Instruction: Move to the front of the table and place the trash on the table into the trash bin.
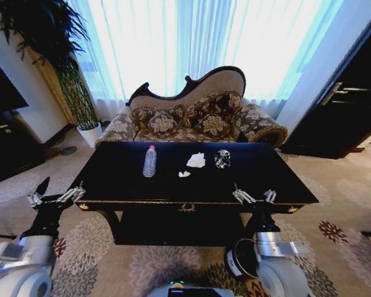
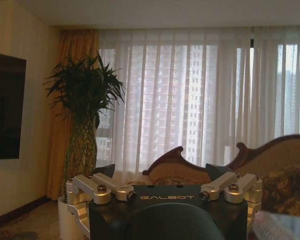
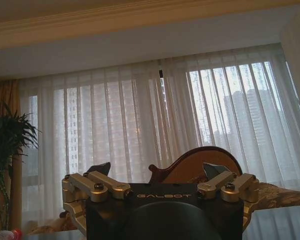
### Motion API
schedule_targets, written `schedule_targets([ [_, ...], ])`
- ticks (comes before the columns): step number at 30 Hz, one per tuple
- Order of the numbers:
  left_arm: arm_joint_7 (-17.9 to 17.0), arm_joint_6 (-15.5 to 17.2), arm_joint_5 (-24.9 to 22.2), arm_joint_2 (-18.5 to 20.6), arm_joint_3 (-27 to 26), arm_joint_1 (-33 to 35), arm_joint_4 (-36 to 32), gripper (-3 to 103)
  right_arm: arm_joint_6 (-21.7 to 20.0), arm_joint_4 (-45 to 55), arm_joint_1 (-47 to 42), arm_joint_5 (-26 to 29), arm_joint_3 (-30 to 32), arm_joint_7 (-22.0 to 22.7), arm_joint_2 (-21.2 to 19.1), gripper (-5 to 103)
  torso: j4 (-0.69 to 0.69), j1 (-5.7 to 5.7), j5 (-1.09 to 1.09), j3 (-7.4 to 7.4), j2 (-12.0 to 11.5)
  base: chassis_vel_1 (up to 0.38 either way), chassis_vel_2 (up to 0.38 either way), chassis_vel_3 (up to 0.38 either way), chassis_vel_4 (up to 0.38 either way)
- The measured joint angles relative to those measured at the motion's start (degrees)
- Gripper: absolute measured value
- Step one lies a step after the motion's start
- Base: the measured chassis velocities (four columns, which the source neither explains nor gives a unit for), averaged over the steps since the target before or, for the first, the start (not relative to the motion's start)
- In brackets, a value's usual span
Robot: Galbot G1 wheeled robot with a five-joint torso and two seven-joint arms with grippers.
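The glossy black counter [image 1: 111,179] stands square before the robot, its near gold-trimmed edge running between the two arms. Toward the far edge, about midway along it, lies a crumpled white paper lump [image 1: 196,161]; a smaller white scrap [image 1: 184,174] lies just nearer the middle of the counter, and a shiny silver-black piece [image 1: 222,159] sits just to the right of the larger lump. A clear plastic bottle [image 1: 149,161] lies on its side to the left of the lumps, apart from them.

The left gripper [image 1: 57,193] hovers off the near left corner of the counter, fingers spread wide and empty. The right gripper [image 1: 255,196] sits at the near edge toward the right corner, fingers likewise parted and holding nothing. In both wrist views the fingertips stand well apart with curtains showing between them.

The trash bin [image 1: 240,258] rests on the patterned carpet [image 1: 340,247] below the near edge, beside the right arm, partly hidden by it.

A floral sofa [image 1: 191,117] stands beyond the far edge, and a potted plant [image 1: 62,68] past the far left corner.
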Motion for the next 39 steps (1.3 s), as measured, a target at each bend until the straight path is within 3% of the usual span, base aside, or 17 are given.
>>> schedule_targets([
  [1, -2.13, 0.8, -1.33, 1.39, 0.72, -1.05, -0.41, 100, 0.1, 0.2, -0.02, -0.08, -0.12, -0.02, 0.06, 100, 0.0, -0.01, -0.01, 0.0, 0.0, 0.0, 0.0, 0.0, 0.0],
  [5, -4.3, 2.71, -3.68, 4.27, 1.32, -3.33, -0.46, 100, 0.26, 0.61, -0.25, -0.39, -0.55, -0.04, 0.15, 100, -0.01, -0.07, -0.01, -0.03, 0.02, 0.0, 0.0, 0.0, 0.0],
  [11, -3.38, 5.12, -6.73, 8.62, 2.3, -5.73, 0.02, 100, 0.28, 1.59, -0.87, -0.6, -1.03, -0.27, 0.1, 100, 0.0, -0.07, -0.02, -0.03, 0.03, 0.0, 0.0, 0.0, 0.0],
  [15, -0.93, 5.66, -10.39, 16.8, 5.27, -9.92, 4.76, 100, 0.17, 1.91, -1.17, -2.49, -1.69, -0.99, 0.18, 100, 0.0, -0.05, -0.02, -0.02, 0.02, 0.0, 0.0, 0.0, 0.0],
  [17, -1.07, 5.66, -10.93, 18.73, 6.5, -11.38, 6.1, 100, 0.23, 1.91, -1.4, -3.01, -1.76, -1.12, 0.35, 100, 0.0, -0.05, -0.02, -0.02, 0.02, 0.0, 0.0, 0.0, 0.0],
  [19, -3.73, 6.71, -12.29, 21.3, 9.76, -14.52, 7.7, 100, 0.72, 1.81, -1.86, -3.9, -1.79, -1.22, 0.72, 100, 0.0, -0.06, -0.03, -0.02, 0.03, 0.0, 0.0, 0.0, 0.0],
  [21, -4.75, 7.27, -12.8, 21.75, 10.81, -15.36, 7.97, 100, 0.88, 1.7, -2.0, -4.18, -1.81, -1.24, 0.86, 100, 0.0, -0.06, -0.02, -0.02, 0.03, 0.0, 0.0, 0.0, 0.0],
  [24, -11.16, 11.2, -14.74, 23.46, 16.17, -19.29, 8.68, 100, 1.15, 1.55, -2.44, -5.07, -2.06, -1.43, 1.46, 100, -0.01, -0.05, -0.01, -0.02, 0.02, 0.0, 0.0, 0.0, 0.0],
  [33, -17.64, 15.96, -12.95, 24.89, 24.65, -27.53, 14.3, 100, 1.13, -0.37, -1.51, -6.78, -3.56, -2.66, 2.09, 100, 0.0, -0.06, -0.02, -0.02, 0.02, 0.0, 0.0, 0.0, 0.0],
  [39, -18.73, 17.07, -11.97, 24.59, 31.58, -34.0, 18.97, 100, 0.64, -1.79, -0.54, -8.05, -4.31, -3.48, 2.17, 100, 0.0, -0.05, -0.01, -0.02, 0.02, 0.0, 0.0, 0.0, 0.0],
])
